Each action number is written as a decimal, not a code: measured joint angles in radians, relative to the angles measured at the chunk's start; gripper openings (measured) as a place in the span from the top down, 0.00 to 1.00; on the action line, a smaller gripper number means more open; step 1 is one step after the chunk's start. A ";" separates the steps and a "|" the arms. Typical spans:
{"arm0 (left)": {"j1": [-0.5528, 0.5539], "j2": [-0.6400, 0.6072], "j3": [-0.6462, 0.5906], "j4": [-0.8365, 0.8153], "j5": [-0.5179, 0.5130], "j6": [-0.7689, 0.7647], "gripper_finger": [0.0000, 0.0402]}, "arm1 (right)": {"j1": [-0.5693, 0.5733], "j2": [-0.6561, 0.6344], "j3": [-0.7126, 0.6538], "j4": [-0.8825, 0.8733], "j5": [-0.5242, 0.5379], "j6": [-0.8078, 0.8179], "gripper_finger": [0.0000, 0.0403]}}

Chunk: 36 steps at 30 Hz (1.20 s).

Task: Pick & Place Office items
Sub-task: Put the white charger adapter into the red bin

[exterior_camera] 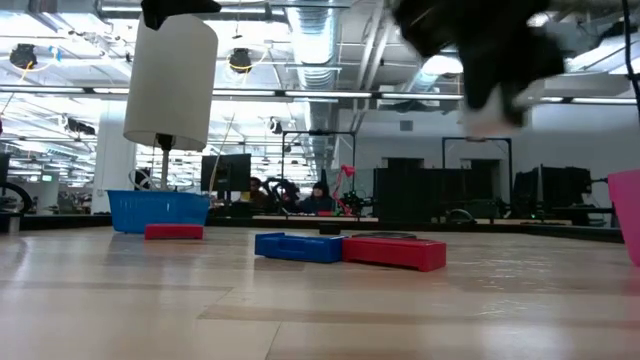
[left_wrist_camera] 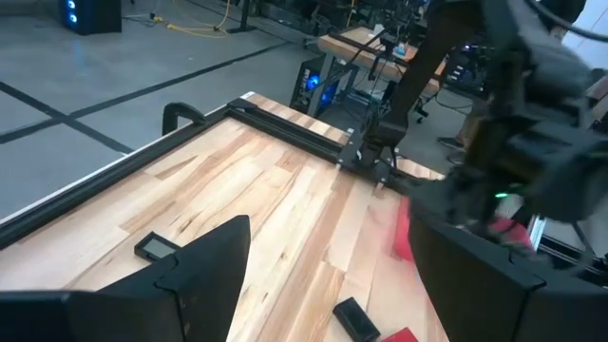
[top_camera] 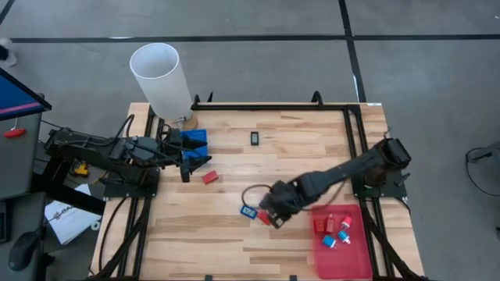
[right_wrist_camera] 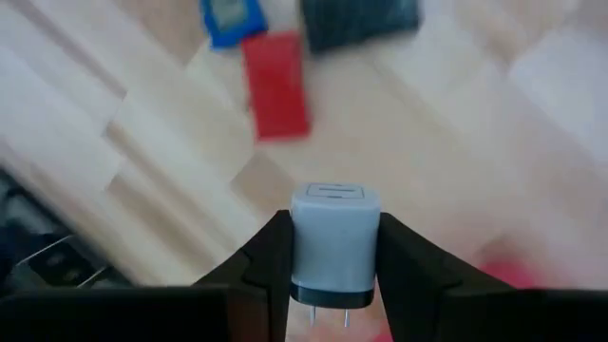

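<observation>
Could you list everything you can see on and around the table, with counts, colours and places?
White charger block: one, held above the table.
Blue piece and red piece: one each, mid-table by the right claw.
Red piece: one, near the left claw.
Black piece: one, far-centre.
Red tray: one, near-right, holding several small pieces.
Blue bin: one, far-left.
White cylinder: one, far-left corner.
Right claw: shut on the charger.
Left claw: open, beside the bin.
</observation>
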 joint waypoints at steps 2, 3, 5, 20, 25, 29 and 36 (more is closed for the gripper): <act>0.000 0.000 0.000 0.000 0.000 0.001 0.29 | 0.051 -0.024 0.000 -0.014 0.018 0.091 0.73; 0.000 0.000 0.000 0.000 0.000 0.001 0.29 | 0.077 -0.037 0.000 -0.021 0.025 0.143 0.73; 0.000 0.000 0.000 -0.001 0.000 0.004 0.29 | 0.131 -0.061 0.001 -0.049 0.049 0.256 0.73; 0.028 0.016 0.000 0.011 -0.006 0.056 0.29 | 0.543 -0.078 0.000 -0.237 0.042 1.096 0.73; 0.052 0.029 0.000 0.045 0.001 0.056 0.29 | 0.601 -0.078 -0.003 -0.333 -0.009 1.103 0.73; 0.054 0.037 0.001 0.071 0.003 0.056 0.29 | 0.635 -0.078 -0.049 -0.393 -0.036 1.099 0.73; 0.055 0.043 0.000 0.115 0.003 0.030 0.29 | 0.665 -0.078 -0.180 -0.251 -0.065 1.096 0.73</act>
